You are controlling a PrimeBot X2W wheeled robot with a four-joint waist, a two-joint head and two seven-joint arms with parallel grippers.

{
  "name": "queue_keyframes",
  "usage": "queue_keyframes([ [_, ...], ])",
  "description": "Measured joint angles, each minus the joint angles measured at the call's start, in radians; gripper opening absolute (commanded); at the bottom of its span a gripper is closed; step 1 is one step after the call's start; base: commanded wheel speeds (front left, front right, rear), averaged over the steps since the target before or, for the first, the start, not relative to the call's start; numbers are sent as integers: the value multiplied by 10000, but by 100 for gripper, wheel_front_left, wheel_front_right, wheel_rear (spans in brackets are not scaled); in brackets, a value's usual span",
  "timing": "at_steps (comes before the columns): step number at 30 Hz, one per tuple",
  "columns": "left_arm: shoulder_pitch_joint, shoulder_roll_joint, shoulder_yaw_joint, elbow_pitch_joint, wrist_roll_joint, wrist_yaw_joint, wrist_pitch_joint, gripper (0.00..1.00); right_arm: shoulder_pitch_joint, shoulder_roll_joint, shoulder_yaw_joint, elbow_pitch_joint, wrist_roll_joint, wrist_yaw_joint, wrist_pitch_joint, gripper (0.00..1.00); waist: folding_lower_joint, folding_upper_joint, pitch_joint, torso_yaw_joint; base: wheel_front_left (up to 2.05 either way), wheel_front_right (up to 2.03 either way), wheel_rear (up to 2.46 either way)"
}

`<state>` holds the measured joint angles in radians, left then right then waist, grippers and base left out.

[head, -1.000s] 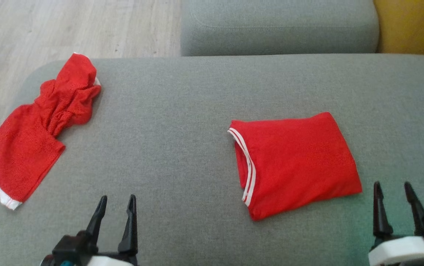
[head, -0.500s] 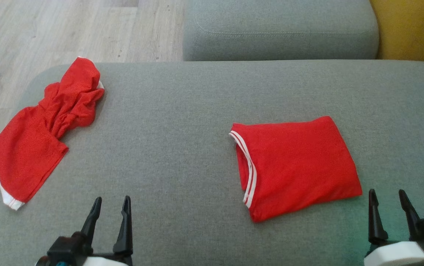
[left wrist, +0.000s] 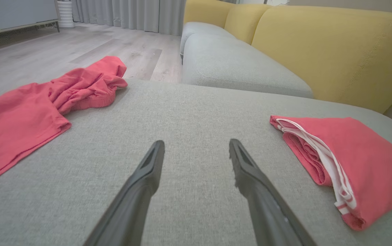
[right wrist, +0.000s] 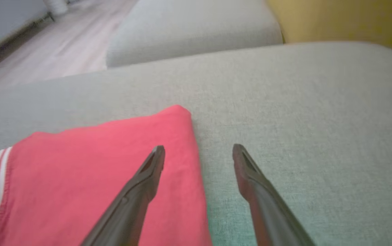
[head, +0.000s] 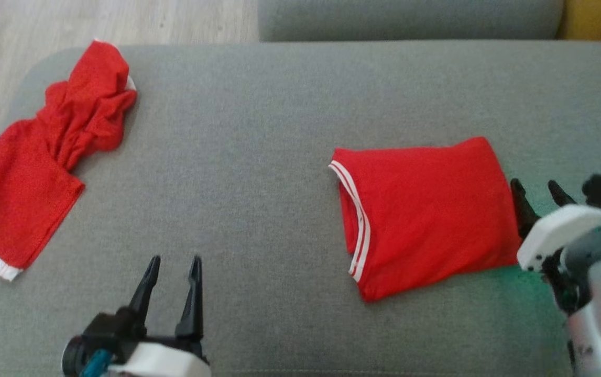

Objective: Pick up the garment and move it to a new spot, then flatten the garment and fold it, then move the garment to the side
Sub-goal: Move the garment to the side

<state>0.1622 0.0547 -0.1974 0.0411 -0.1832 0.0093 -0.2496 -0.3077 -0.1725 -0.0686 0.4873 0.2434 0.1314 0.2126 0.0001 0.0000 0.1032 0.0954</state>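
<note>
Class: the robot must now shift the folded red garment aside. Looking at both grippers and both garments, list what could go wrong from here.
1. The open right gripper straddles the folded garment's edge; closing may pinch only top layers, so the fold could open.
2. The white-trimmed edge shows loose layers; dragging might spread them.
3. The crumpled garment lies at the cushion's left edge and may slide off.

The red shirt [head: 426, 209] is lying folded flat at three o'clock on the grey cushion [head: 258, 157], its white-striped trim [head: 359, 233] facing nine o'clock.
</note>
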Motion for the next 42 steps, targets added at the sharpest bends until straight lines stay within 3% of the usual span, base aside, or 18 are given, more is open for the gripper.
queue_keyframes([
  [4, -441, -10, -255, 13, -19, 21, 0, 100, -697, -226, 151, 984, 169, 0, 1406, 100, 1, 0, 360, 197, 0, 0, 0],
  [9, -546, -6, -403, 134, -17, 148, 0, 100, -1106, -382, 489, 1737, 263, 0, 1942, 100, 0, 0, 596, 515, 0, 0, 0],
  [10, -546, -8, -443, 151, -17, 173, 0, 100, -1196, -366, 522, 1791, 508, 0, 1988, 75, 0, 0, 629, 547, 0, 0, 0],
  [11, -546, -8, -456, 157, -17, 174, 0, 100, -1290, -359, 583, 1839, 759, 0, 2015, 75, 0, 0, 655, 565, 0, 0, 0],
  [12, -546, -6, -454, 157, -17, 178, 0, 100, -1383, -362, 623, 1885, 926, 0, 2013, 20, 0, 0, 676, 562, 0, 0, 0],
  [13, -546, -6, -449, 157, -17, 188, 0, 100, -1448, -364, 662, 1916, 1014, 0, 1992, 0, 0, 0, 695, 532, 0, 0, 0],
  [21, -635, -6, -447, 155, 52, 192, 0, 100, -2197, -418, 972, 2314, 1091, 0, 646, 0, 0, 0, 873, -347, 0, 0, 0],
  [28, -1213, -8, -385, 84, 548, -100, 0, 100, -3495, -1005, 529, 3177, 408, 0, -773, 0, 1, 0, 1344, -1265, 0, 0, 0],
  [35, -1662, -13, -121, 71, 1022, -456, 0, 100, -4988, -1768, -780, 4688, -650, 0, -2127, 0, 2, 0, 2280, -1909, 0, 0, 0],
  [42, -1712, -15, -42, -155, 1290, -537, 0, 100, -6100, -2533, -2408, 5762, -1983, 0, -3258, 0, 0, 0, 3136, -1894, 0, 0, 0],
])
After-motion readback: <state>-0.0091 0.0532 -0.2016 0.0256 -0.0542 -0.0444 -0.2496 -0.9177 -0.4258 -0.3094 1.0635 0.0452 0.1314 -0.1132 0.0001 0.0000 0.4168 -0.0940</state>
